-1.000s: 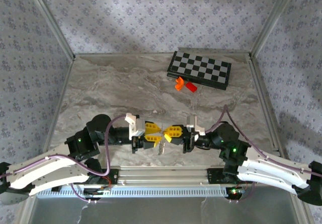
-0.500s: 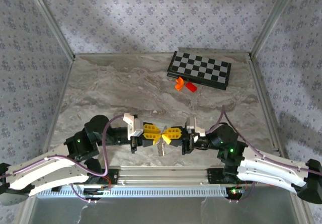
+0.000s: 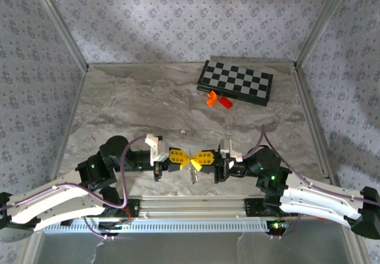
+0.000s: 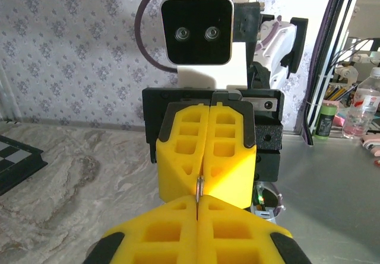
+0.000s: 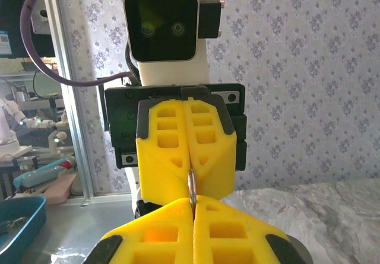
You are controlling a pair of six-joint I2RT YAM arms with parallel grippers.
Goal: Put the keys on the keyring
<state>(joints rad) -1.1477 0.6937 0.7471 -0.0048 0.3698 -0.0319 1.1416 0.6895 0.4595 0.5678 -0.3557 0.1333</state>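
1. Yellow-padded fingers of the left claw (image 3: 185, 158) and the right claw (image 3: 196, 159) are meeting tip to tip over the near part of the grey marbled worktop (image 3: 136, 104) in the overhead view.
2. Small silvery keys (image 3: 191, 174) are hanging just below that meeting point. From above they are too small to tell how they are attaching.
3. From the left wrist, the left claw (image 4: 198, 203) is pressing its pads together on a thin metal keyring (image 4: 199, 187), which is showing edge-on at the seam. The right claw (image 4: 205, 172) is facing it, also pressed together, with the ring running into its seam.
4. From the right wrist the picture is mirroring. The right claw (image 5: 193, 203) is pinching the thin metal keyring (image 5: 192, 184), and the left claw (image 5: 189, 169) is clamping it from the other side.
5. Far across the worktop, a black-and-white chequered board (image 3: 236, 81) is lying flat. An orange plastic piece (image 3: 211, 99) and a red plastic piece (image 3: 225, 102) are sitting just beside its near edge, well apart from both claws.
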